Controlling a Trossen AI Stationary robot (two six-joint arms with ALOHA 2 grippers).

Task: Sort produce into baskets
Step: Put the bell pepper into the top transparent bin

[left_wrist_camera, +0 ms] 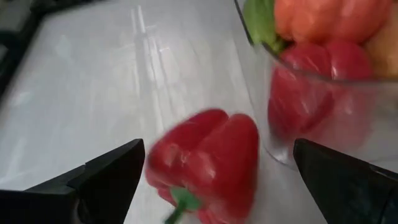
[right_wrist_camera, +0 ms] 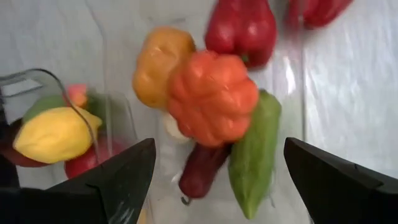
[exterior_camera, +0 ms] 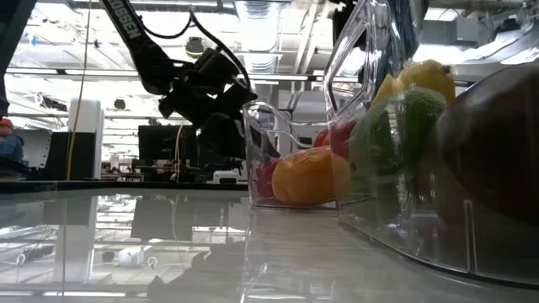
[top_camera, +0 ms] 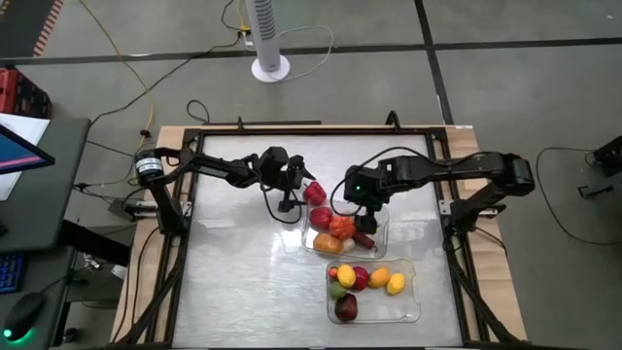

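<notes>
A red toy pepper [left_wrist_camera: 208, 165] lies on the table just outside the far clear tray [top_camera: 381, 243]; it also shows in the high view [top_camera: 314, 192]. My left gripper [left_wrist_camera: 217, 168] is open, with one finger on each side of the pepper and gaps showing. The far tray holds an orange ribbed piece [right_wrist_camera: 211, 96], a yellow-orange piece [right_wrist_camera: 158, 62], a red pepper [right_wrist_camera: 242, 28], a green piece [right_wrist_camera: 255, 149] and a dark maroon piece [right_wrist_camera: 202, 168]. My right gripper [right_wrist_camera: 217, 168] is open and empty above that tray. The near tray [top_camera: 413, 292] holds several fruits.
The two trays stand one in front of the other at the table's middle right, near my right gripper [top_camera: 367, 216]. In the low view the near tray's wall [exterior_camera: 396, 210] fills the right side. Bare table [top_camera: 233, 262] lies to the left. A black frame rims the table.
</notes>
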